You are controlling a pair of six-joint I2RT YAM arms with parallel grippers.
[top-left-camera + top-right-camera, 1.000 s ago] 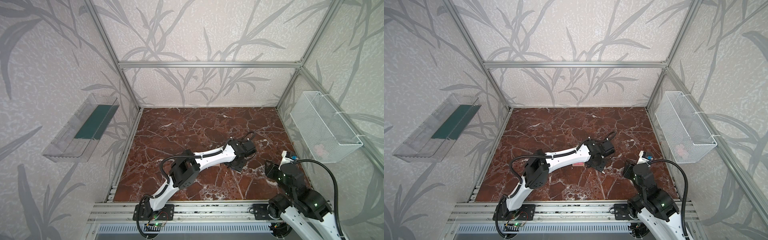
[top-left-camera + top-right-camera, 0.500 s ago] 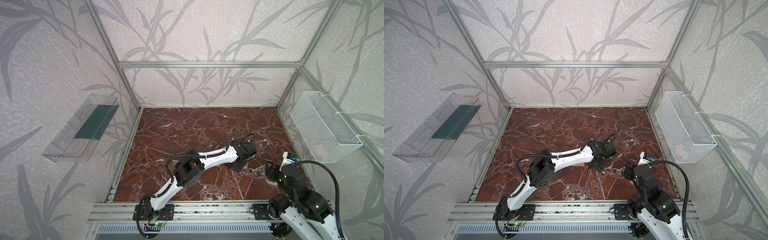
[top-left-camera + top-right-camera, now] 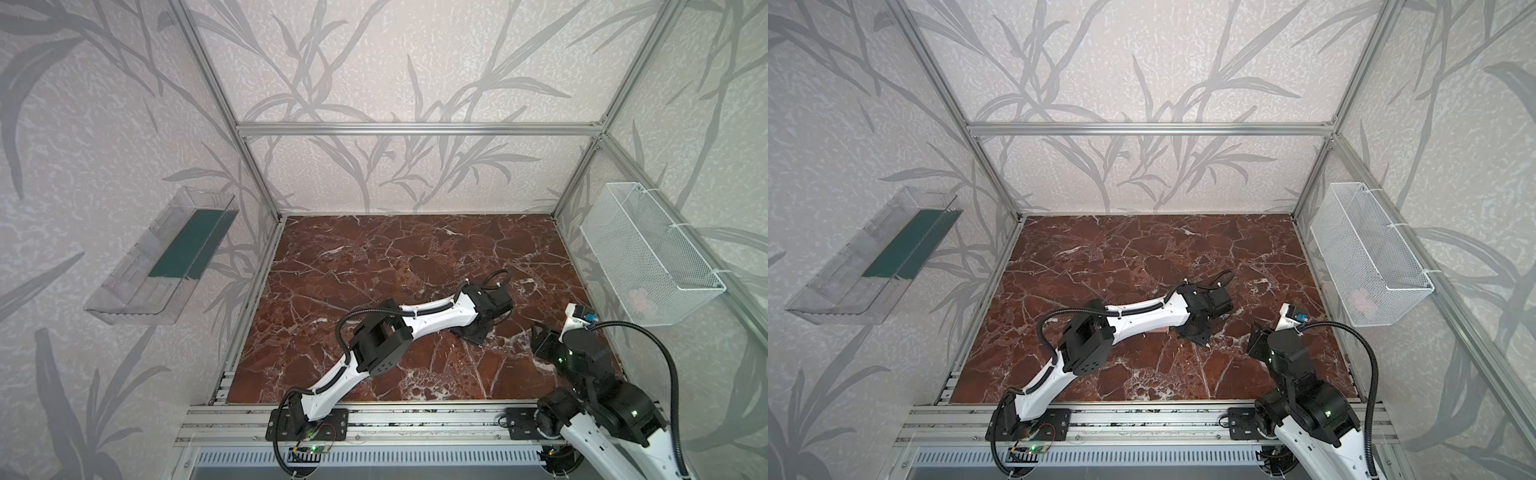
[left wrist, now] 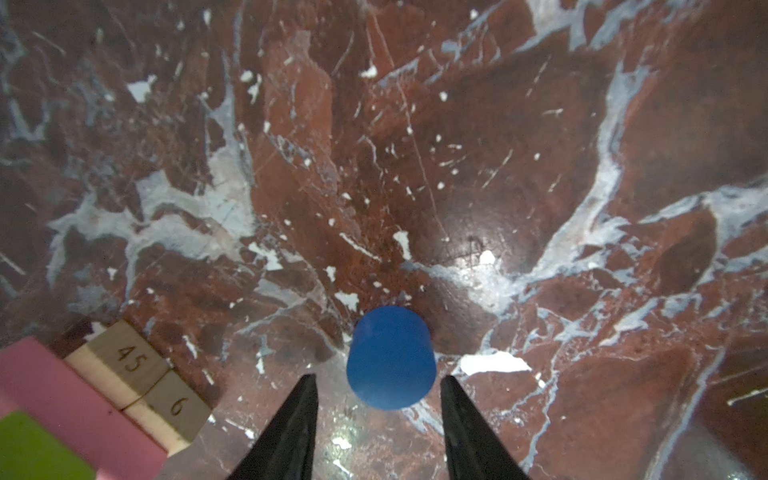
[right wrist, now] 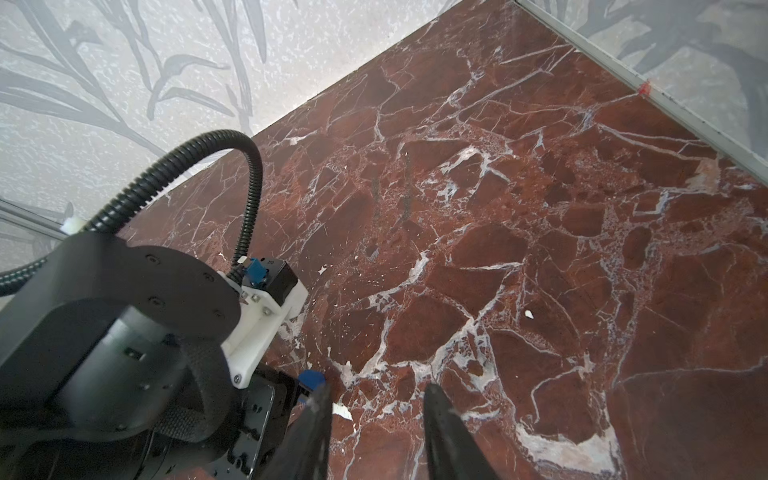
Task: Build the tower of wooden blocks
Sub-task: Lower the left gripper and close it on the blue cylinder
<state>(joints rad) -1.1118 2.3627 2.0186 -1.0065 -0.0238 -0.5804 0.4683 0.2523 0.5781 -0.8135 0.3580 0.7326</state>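
The marble table carries everything; the left arm stretches across it, while the right gripper hangs near its own side, jaws partly apart and empty. The tower (pink bar over tan bars, green bar on top) stands near the left gripper, whose spread jaws flank the blue disc on the marble without touching it. An off-centre pinch could squirt the round disc sideways; a careless lift could clip the stack.
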